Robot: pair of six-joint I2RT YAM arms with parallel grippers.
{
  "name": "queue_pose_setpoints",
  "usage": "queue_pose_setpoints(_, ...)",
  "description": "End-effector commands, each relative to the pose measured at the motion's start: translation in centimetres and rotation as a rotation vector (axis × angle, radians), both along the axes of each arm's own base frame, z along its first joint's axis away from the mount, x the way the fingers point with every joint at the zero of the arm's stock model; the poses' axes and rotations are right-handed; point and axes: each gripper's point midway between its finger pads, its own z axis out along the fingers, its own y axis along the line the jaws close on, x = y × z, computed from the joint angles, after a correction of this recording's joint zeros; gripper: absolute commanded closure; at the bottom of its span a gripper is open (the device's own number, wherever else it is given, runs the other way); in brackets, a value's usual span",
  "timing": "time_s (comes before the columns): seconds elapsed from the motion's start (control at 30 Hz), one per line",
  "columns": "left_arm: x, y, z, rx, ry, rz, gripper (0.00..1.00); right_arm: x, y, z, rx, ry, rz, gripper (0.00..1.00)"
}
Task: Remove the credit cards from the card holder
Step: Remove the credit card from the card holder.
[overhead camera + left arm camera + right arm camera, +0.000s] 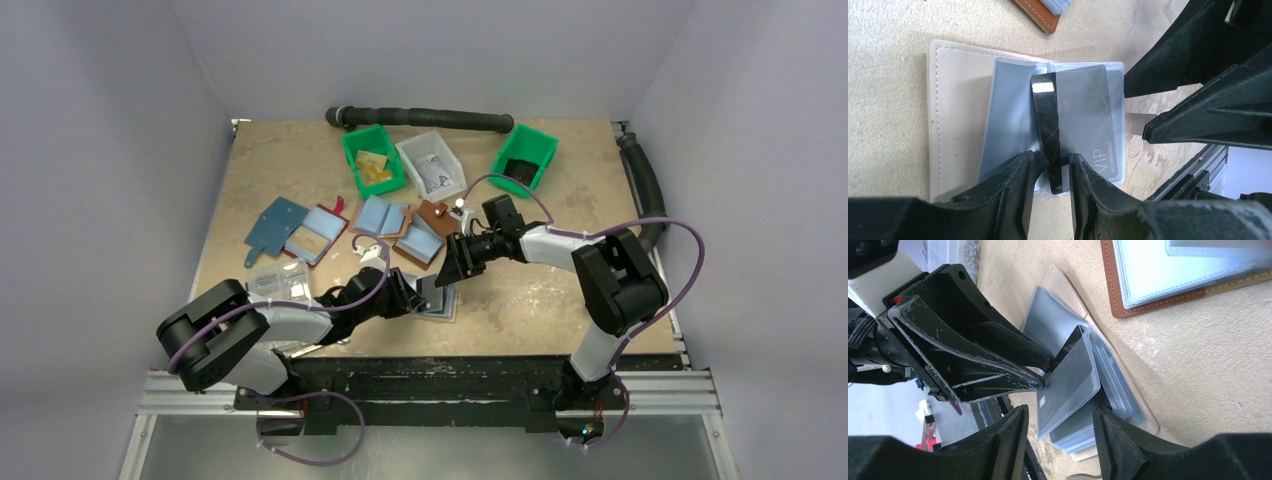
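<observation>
1. L gripper (1055, 159): fingers only part shut, pinching the dark grey card (1048, 125) by its bare dark strip, near one short end.
2. The card runs straight ahead from the L fingertips. The rest of it, w/ "VIP" print, sits under a cloudy sleeve (1073, 375) and shows grey through it.
3. Right wrist view: the pinched card + sleeve stand tilted up at the L fingertips, off the pages below.
4. The card holder (955, 100) lies open & flat on the table (888, 150), directly under and ahead of the L fingertips, whitish rim outermost.
5. R gripper (1059, 412): fingers about half open, gripping nothing. It faces the L gripper, close but apart.
6. The raised sleeve and holder are just ahead of the R fingertips; contact not seen.
7. A brown wallet (1113, 295) w/ blue lining lies further ahead of the R gripper, beyond the holder and apart from it.
</observation>
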Motion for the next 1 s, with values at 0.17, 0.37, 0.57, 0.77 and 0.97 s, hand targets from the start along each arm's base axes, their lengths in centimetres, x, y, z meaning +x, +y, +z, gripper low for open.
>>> queue_pose_setpoints(0.17, -1.4, 0.6, -1.7, 0.011, 0.052, -0.024, 0.66, -0.5, 0.2, -1.3, 0.009, 0.09, -0.011, 0.53)
queue_pose_setpoints(0.37, -1.2, 0.2, -1.1, -0.011, 0.038, -0.031, 0.66, -0.5, 0.5, -1.7, 0.013, 0.113, -0.001, 0.6)
queue_pose_setpoints(0.57, -1.0, 0.0, -0.2, -0.036, 0.014, -0.029, 0.57, -0.2, 0.8, -1.9, 0.032, 0.131, 0.008, 1.0)
queue_pose_setpoints(0.77, -1.1, 0.1, 2.0, -0.187, -0.013, -0.028, 0.3, -0.4, 0.6, -0.3, 0.111, 0.063, 0.121, 1.0)
queue_pose_setpoints(0.97, -1.1, 0.1, 3.1, -0.267, -0.031, -0.04, 0.35, -1.6, 0.6, 1.9, 0.263, 0.04, 0.231, 1.0)
